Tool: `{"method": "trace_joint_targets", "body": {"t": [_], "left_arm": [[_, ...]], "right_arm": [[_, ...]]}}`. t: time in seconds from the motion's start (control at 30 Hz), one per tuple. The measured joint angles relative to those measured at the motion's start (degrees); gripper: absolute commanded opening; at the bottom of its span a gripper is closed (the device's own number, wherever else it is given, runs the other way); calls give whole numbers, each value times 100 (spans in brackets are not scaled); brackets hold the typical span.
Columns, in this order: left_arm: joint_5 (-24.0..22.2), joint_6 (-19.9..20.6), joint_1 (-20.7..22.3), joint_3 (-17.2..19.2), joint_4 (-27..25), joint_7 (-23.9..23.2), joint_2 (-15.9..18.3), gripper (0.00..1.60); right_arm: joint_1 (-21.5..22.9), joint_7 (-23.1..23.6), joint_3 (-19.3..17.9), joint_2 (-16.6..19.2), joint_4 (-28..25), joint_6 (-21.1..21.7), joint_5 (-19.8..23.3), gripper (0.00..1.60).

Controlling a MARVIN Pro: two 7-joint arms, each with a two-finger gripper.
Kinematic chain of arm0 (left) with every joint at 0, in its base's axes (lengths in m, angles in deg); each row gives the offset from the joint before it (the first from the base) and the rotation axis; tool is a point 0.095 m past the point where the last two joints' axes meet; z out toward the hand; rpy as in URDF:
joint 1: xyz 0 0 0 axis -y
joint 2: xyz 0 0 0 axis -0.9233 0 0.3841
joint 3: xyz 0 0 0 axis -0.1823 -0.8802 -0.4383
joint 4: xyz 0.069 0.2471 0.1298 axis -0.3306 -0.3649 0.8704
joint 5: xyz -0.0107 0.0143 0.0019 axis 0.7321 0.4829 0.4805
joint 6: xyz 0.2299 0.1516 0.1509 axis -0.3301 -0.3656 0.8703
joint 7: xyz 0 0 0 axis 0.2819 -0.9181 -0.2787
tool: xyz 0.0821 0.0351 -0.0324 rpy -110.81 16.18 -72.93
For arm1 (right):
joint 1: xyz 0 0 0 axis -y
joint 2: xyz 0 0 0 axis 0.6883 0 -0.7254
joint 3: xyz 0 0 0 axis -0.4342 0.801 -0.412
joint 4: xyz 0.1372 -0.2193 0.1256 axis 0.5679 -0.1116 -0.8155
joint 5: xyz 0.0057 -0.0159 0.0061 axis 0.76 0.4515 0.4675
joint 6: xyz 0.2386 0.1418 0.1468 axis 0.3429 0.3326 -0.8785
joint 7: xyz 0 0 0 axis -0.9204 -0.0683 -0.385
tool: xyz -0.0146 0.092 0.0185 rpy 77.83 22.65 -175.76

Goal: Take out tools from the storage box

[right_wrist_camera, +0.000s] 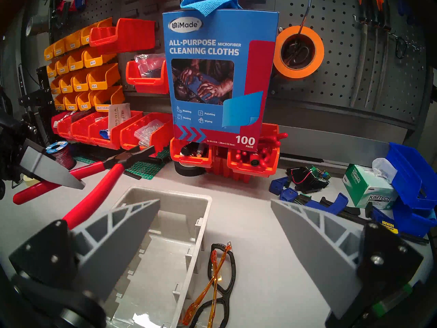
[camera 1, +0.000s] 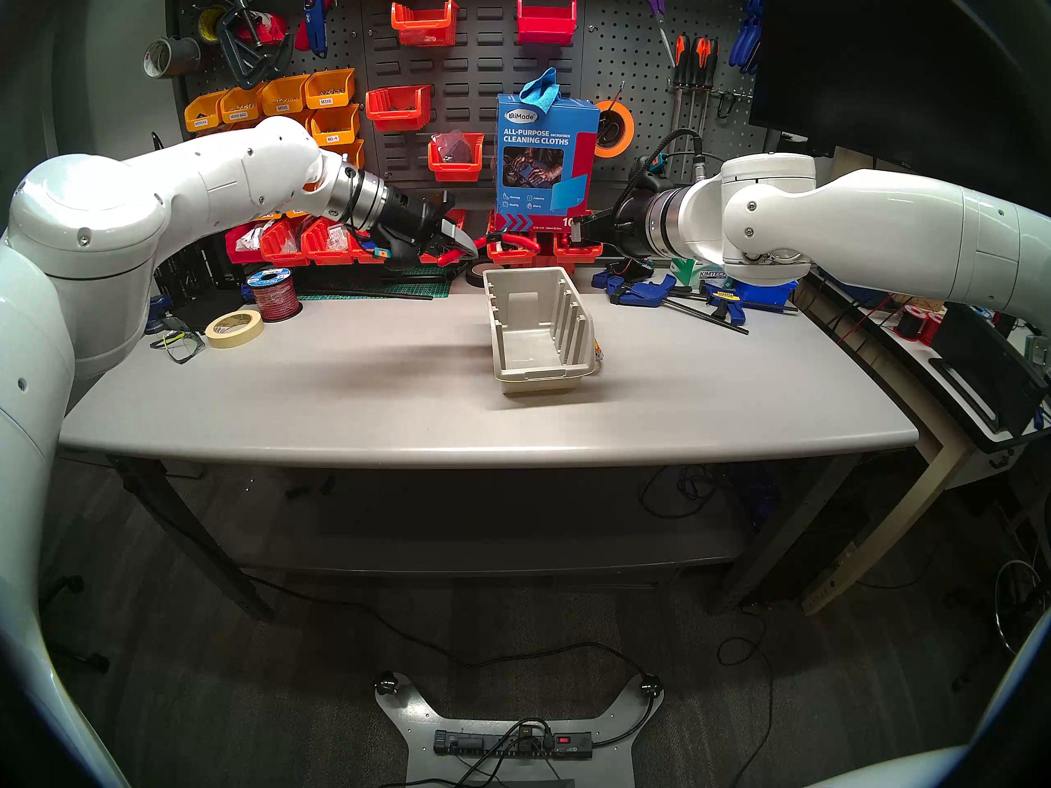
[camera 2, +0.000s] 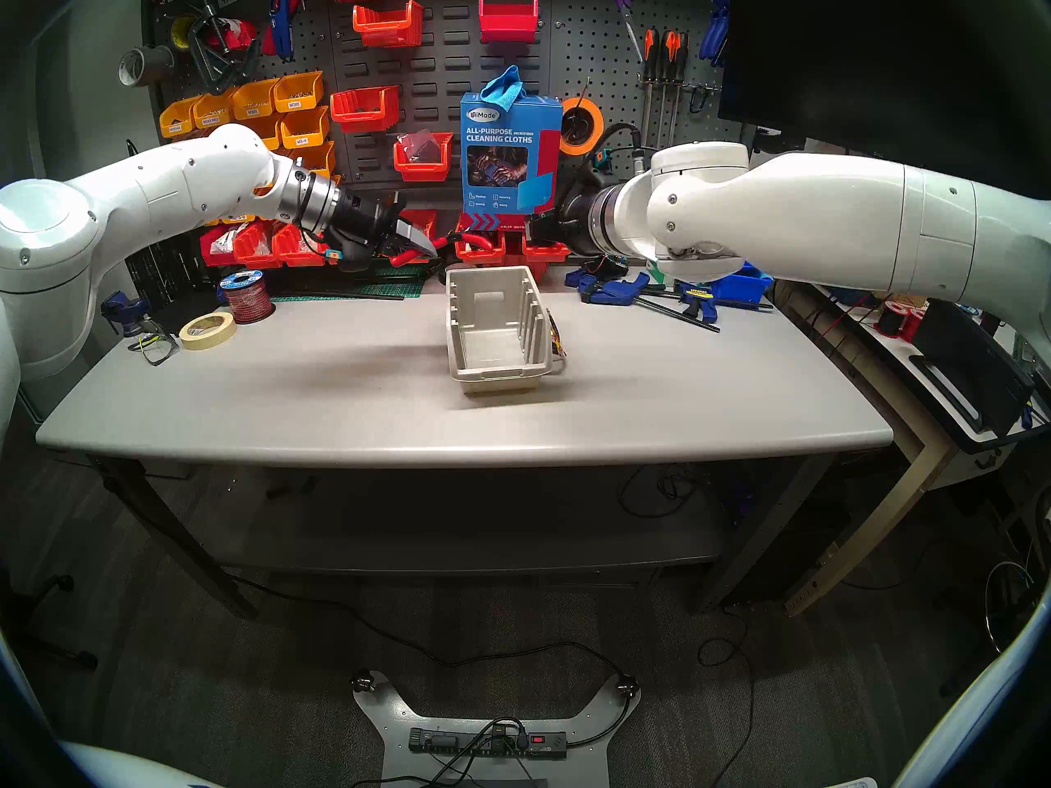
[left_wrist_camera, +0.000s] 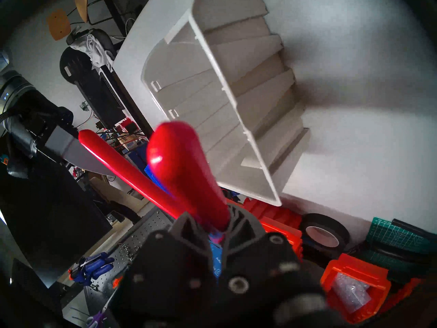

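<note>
The beige-grey storage box (camera 1: pixel 537 326) (camera 2: pixel 495 332) (right_wrist_camera: pixel 165 237) stands mid-table, and I see nothing inside it. My left gripper (camera 1: pixel 463 245) (left_wrist_camera: pixel 205 223) (right_wrist_camera: pixel 71 182) hovers behind the box's back left corner, shut on one handle of the red-handled pliers (camera 1: pixel 449 256) (camera 2: pixel 404 256) (left_wrist_camera: pixel 177 166) (right_wrist_camera: pixel 99 185). The pliers' handles are spread and their dark head points right. My right gripper (camera 1: pixel 577 229) (camera 2: pixel 532 229) (right_wrist_camera: pixel 215 199) hangs open and empty above the box's back right. The safety glasses (right_wrist_camera: pixel 214 280) (camera 2: pixel 557 337) with orange arms lie folded on the table against the box's right side.
Red bins (camera 1: pixel 512 252) and a blue cleaning-cloths box (camera 1: pixel 543 161) line the back. Blue bar clamps (camera 1: pixel 642 292) and a blue bin (camera 1: pixel 762 292) lie back right. At the left are a masking tape roll (camera 1: pixel 234 327), a red wire spool (camera 1: pixel 276 295) and green-framed glasses (camera 1: pixel 182 343).
</note>
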Motion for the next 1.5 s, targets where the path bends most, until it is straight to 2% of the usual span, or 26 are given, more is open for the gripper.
{"method": "trace_joint_targets", "body": {"t": [0.33,0.83,0.93,1.07,1.3,1.5], "left_arm": [[-48,0,-139,-171,-343,-3,656,0],[-265,41,-596,-147,-1384,28,1672,0],[-216,285,-743,-93,-1659,210,1895,0],[-10,654,-959,5,-1713,517,2033,0],[260,1394,-1516,332,-1360,837,2054,0],[213,2002,-1950,727,-1014,954,1930,0]], "right_arm": [[1,-6,0,0,-1,0,0,160],[3,-18,-1,0,-2,0,0,160],[5,-24,-1,0,-3,1,2,160],[7,-34,-1,0,-4,1,2,160],[10,-47,-1,0,-5,1,2,160],[12,-53,-2,0,-6,1,2,160]]}}
